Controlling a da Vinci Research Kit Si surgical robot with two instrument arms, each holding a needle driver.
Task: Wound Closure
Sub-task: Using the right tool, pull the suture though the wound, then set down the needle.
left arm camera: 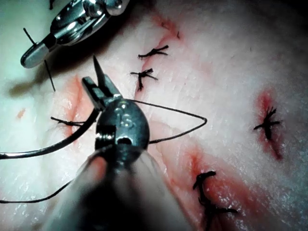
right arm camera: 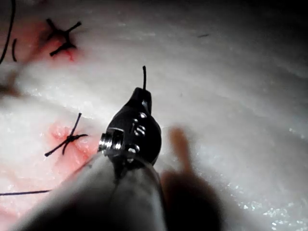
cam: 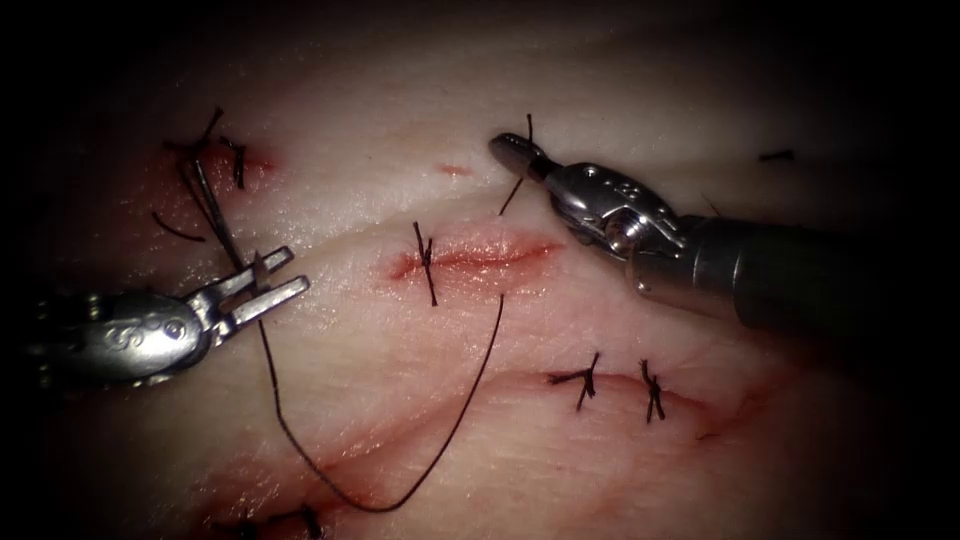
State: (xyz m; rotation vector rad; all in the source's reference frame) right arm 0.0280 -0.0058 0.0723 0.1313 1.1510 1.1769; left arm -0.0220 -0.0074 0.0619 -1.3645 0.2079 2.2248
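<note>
Nearest to us in the endoscope view, the long thread (cam: 440, 455) sags in a wide loop low over the tissue (cam: 400, 120), rising on one side to the left tool (cam: 262, 287) and on the other toward the open cut (cam: 480, 257) at centre. We can make out a needle at the left tool. The cut runs left to right, one stitch (cam: 427, 262) crossing its left end. The left tool lies left of the cut, its jaws slightly parted with the curved needle between them; we cannot tell whether they pinch it. The right tool (cam: 512, 150) sits above and right of the cut, jaws closed on a short piece of thread (cam: 520, 178) that stands across its tip. We judge the right tool nearer the cut's unstitched stretch.
</note>
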